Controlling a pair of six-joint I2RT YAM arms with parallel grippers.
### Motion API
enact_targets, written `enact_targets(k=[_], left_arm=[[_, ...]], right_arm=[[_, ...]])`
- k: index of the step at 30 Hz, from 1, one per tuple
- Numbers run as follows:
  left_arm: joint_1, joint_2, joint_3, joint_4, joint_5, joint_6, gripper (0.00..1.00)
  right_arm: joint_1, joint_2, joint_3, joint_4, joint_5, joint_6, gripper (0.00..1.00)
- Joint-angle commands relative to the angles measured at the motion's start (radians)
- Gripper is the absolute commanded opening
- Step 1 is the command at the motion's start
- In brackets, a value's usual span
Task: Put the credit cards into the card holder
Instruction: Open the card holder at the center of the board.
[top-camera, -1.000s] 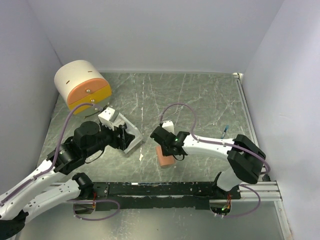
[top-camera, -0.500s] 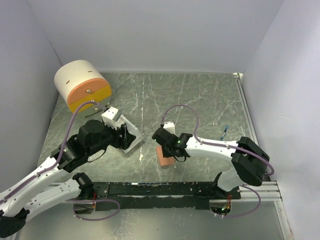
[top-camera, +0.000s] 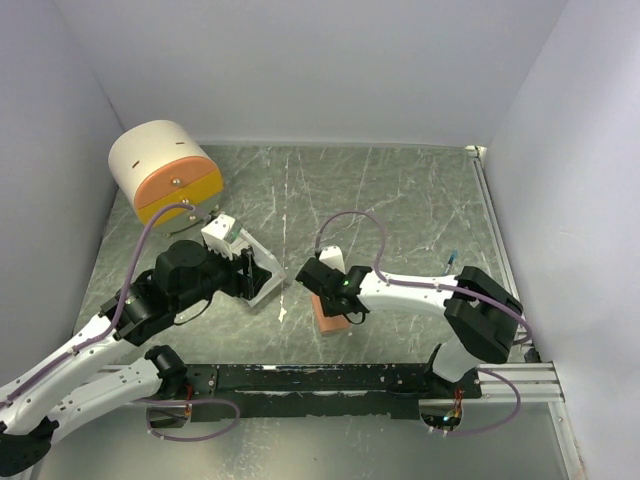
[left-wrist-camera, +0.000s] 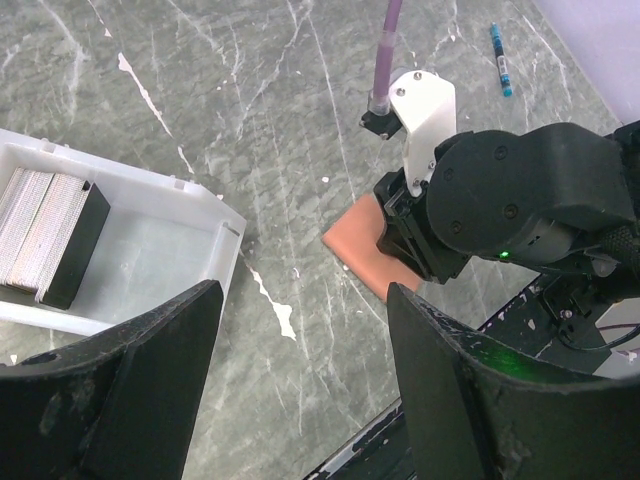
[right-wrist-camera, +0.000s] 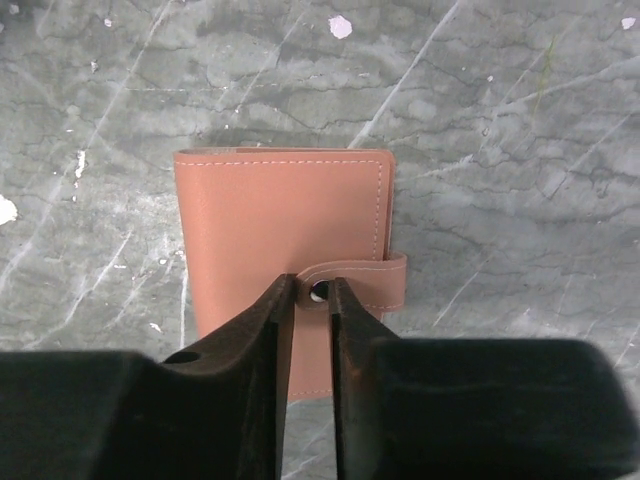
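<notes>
Salmon-brown and folded shut, the card holder (right-wrist-camera: 280, 220) lies flat on the table (right-wrist-camera: 500, 120), its strap fastened over the snap stud (right-wrist-camera: 317, 291). The right tool (right-wrist-camera: 311, 292) stands directly above the holder, jaws a narrow gap apart, tips either side of that stud. The left tool (left-wrist-camera: 300, 295) hovers left of the holder, jaws spread wide, with a white box (left-wrist-camera: 225, 225) behind and beneath it.

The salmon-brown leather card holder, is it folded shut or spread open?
Folded shut: the salmon-brown card holder lies flat showing only its stitched outer cover, its strap wrapped across the front; no inner pockets show.
</notes>
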Motion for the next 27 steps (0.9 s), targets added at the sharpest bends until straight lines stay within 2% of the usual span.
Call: enact_targets(k=[1, 4, 11, 21, 27], left_arm=[[0.006, -0.014, 0.003, 0.007, 0.003, 0.013, 0.79], [0.006, -0.018, 0.001, 0.006, 0.000, 0.011, 0.79], [0.006, 0.000, 0.003, 0.004, 0.001, 0.005, 0.78], [0.006, 0.055, 0.010, -0.007, 0.003, -0.059, 0.71], [0.007, 0.105, -0.029, 0.072, 0.121, -0.129, 0.64]], right_arm=[[0.010, 0.062, -0.003, -0.025, 0.042, 0.010, 0.14], [0.014, 0.051, -0.006, -0.025, 0.058, 0.012, 0.00], [0.013, -0.049, -0.047, 0.048, 0.053, 0.014, 0.00], [0.011, -0.313, -0.138, 0.217, -0.034, 0.034, 0.00], [0.011, -0.416, -0.176, 0.269, -0.082, 0.069, 0.00]])
